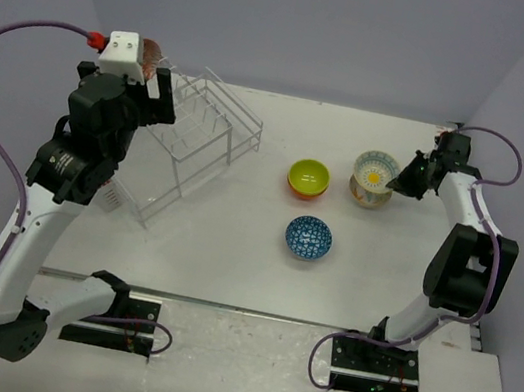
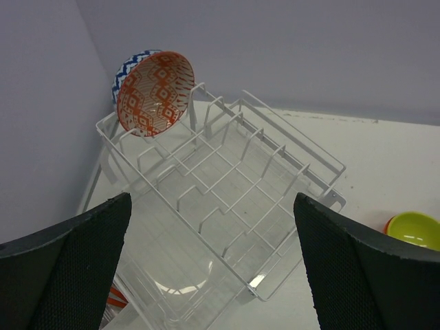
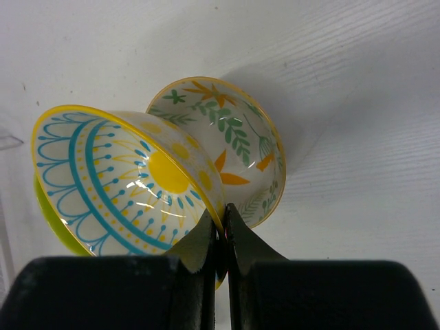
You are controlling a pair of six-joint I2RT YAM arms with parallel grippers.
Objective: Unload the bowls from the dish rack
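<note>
Red-patterned bowl [image 2: 152, 93] stands on edge at the far end of the dish rack [image 2: 227, 199], near the far-left corner of the desk [image 1: 232, 252], with the left fingers [image 1: 163, 97] spread wide above. Right fingers [image 3: 216, 240] pinch the rim of the teal-rimmed bowl [image 3: 124, 179] near the far-right corner.

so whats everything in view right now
rack: 1, white wire, far left of table
red-patterned bowl: 1, red and white, upright at one end of rack
blue-and-white bowl: 1, in rack right behind the red one
green bowl: 1, lime, mid table, nested in orange bowl
orange bowl: 1, under the green
blue bowl: 1, patterned, on table nearer the arms
sun bowl: 1, white, teal, yellow, tilted, held at far right
leaf bowl: 1, white with green and orange leaves, by sun bowl
table: 1, white
left pincer: open, over rack
right pincer: shut on sun bowl's rim
</note>
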